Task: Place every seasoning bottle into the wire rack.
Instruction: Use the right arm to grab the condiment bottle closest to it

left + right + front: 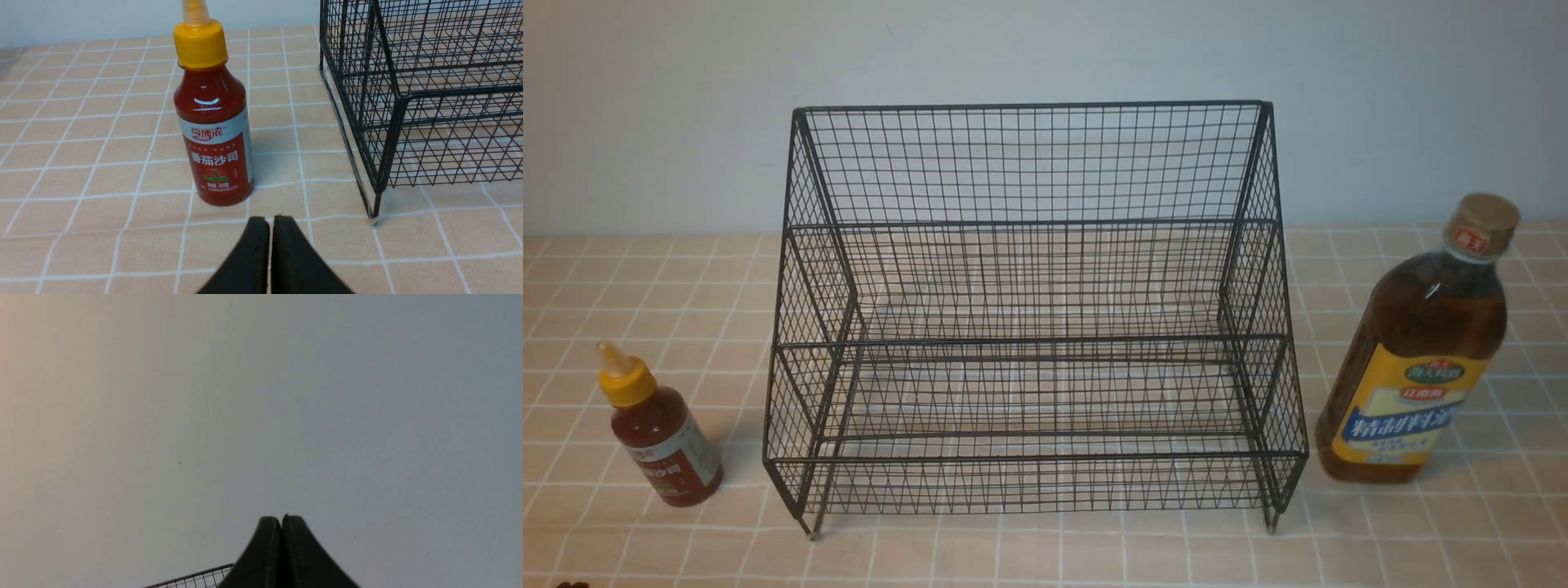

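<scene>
Black wire rack (1033,483) sat centre of table (1045,555). Left of it stood red-sauce btl (663,437), right of it amber btl (1417,359). L gripper (269,222) & R gripper (282,520) both pinched closed, empty.

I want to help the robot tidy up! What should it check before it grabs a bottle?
1. The red sauce bottle stands upright beside the wire rack: ok.
2. The tall amber bottle stands upright on the rack's other side: ok.
3. Both rack tiers are free: ok.
4. The left pincer is open: not ok, shut.
5. The right pincer is open: not ok, shut.
6. The right pincer is near the amber bottle: cannot tell.
</scene>
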Tool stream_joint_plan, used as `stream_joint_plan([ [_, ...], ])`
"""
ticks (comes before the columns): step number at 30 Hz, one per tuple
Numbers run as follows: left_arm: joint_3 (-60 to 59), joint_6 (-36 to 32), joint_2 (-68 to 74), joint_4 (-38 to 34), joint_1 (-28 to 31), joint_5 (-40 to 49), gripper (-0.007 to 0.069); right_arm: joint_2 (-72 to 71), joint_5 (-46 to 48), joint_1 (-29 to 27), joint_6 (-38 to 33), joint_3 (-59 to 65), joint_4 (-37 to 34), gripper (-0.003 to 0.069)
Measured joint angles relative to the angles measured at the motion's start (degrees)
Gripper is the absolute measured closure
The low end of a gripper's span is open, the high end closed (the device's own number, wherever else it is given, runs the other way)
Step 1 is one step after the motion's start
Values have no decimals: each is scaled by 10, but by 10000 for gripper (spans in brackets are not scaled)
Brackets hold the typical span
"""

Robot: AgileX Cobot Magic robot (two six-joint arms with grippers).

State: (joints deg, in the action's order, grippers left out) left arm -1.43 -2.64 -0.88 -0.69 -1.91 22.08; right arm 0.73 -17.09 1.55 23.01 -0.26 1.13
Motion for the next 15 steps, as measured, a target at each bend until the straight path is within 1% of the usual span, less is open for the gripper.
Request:
stream_joint_plan([
  [3,0,0,0,0,0,0,631,53,0,0,1,-47,39,651],
  [7,0,0,0,0,0,0,631,163,0,0,22,-120,132,586],
  [10,0,0,0,0,0,0,631,261,-7,0,60,-169,192,513],
  [11,0,0,0,0,0,0,631,268,-7,0,62,-173,192,508],
  [12,0,0,0,0,0,0,631,312,-12,0,77,-193,214,467],
  [13,0,0,0,0,0,0,631,349,-15,0,87,-211,225,428],
  [14,0,0,0,0,0,0,631,367,-18,0,91,-219,230,409],
  [15,0,0,0,0,0,0,631,408,-23,0,97,-237,236,362],
])
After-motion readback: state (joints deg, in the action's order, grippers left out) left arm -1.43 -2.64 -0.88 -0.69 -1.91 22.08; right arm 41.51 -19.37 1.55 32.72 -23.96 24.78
